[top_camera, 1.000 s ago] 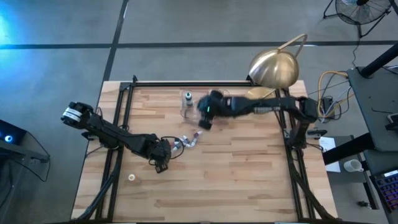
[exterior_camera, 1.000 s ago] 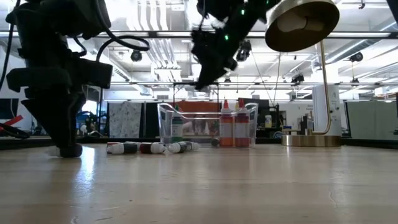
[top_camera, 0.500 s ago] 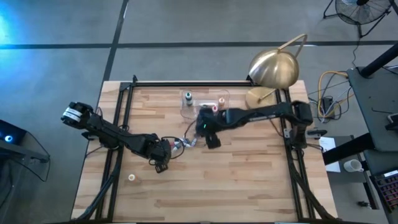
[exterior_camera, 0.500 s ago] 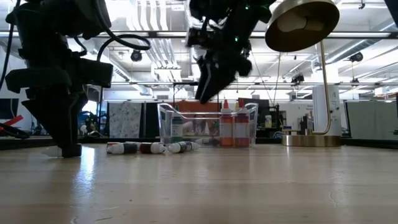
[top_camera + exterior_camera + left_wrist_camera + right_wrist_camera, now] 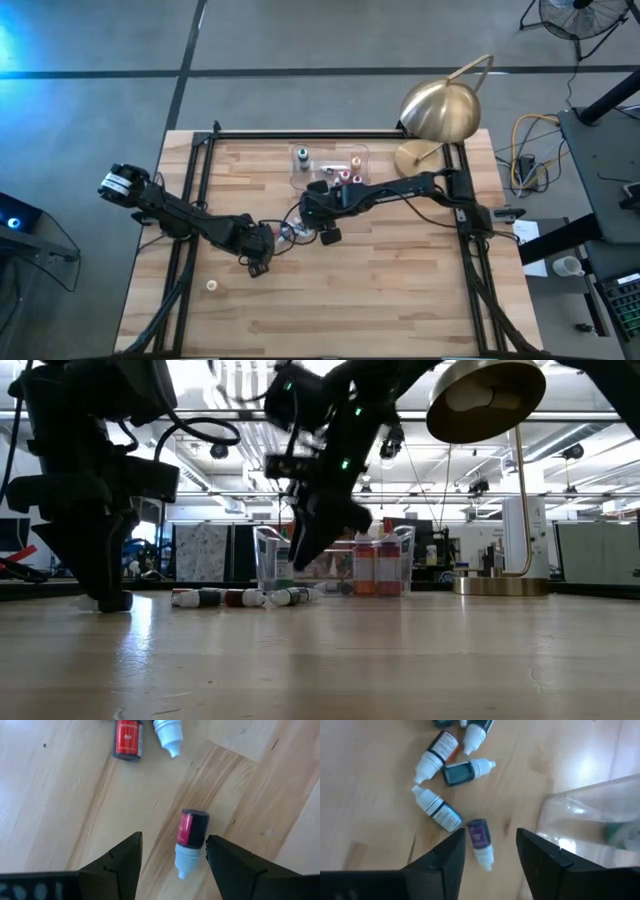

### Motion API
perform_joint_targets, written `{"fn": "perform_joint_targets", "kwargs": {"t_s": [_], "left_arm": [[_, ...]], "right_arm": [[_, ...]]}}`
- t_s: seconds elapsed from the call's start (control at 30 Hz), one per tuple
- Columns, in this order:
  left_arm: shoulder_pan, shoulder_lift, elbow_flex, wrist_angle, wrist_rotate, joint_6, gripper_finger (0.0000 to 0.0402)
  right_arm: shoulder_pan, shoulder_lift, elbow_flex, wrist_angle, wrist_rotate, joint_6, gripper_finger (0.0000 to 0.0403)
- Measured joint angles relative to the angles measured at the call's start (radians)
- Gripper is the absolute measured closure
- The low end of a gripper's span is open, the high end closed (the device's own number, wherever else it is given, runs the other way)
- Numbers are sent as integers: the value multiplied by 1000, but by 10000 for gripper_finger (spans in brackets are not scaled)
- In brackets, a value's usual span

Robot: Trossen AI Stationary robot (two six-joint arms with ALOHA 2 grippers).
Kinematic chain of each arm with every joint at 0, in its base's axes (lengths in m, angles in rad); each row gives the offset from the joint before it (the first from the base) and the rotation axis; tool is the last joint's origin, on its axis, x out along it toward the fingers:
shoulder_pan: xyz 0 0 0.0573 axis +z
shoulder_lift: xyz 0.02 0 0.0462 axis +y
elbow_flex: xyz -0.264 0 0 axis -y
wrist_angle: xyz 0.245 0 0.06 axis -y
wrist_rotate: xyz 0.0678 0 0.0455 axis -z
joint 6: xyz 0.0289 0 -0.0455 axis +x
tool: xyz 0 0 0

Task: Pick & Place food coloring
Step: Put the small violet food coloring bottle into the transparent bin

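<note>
The right pincer (image 5: 490, 852) hangs over a loose cluster of small plastic dropper bottles lying on the pale wooden counter (image 5: 400, 280), just beside the clear rectangular plastic tub (image 5: 590, 820). Its fingers stand apart and hold nothing; a purple-labelled bottle with a white cap (image 5: 480, 842) lies on its side directly between them. In the high view this pincer (image 5: 322, 222) sits between the tub (image 5: 330, 160) and the left arm.

The left pincer (image 5: 172, 852) waits low over the counter nearby, fingers spread and empty, with a red-and-dark bottle with a pale cap (image 5: 190, 837) lying between them. Several bottles already stand upright in the tub in the low view (image 5: 375, 565).

Risks, as judged:
- The purple bottle lies at a slant to the fingers; closing off-centre could roll or squirt it sideways.
- A white-capped bottle with a dark-banded label (image 5: 437, 810) lies close by; one finger may catch it on descent.
- The two pincers are near each other; a careless lift may bring them into contact.
- The tub wall stands close to the lift path.
</note>
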Motion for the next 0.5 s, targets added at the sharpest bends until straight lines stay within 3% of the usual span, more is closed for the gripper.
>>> {"fn": "perform_joint_targets", "kwargs": {"t_s": [0.33,0.5], "left_arm": [[0,0,-5,-7,-1,-22,209],[0,0,-12,-8,-13,-24,209]], "right_arm": [[-5,79,23,-18,31,53,248],[-5,84,22,-30,-24,84,254]]}}
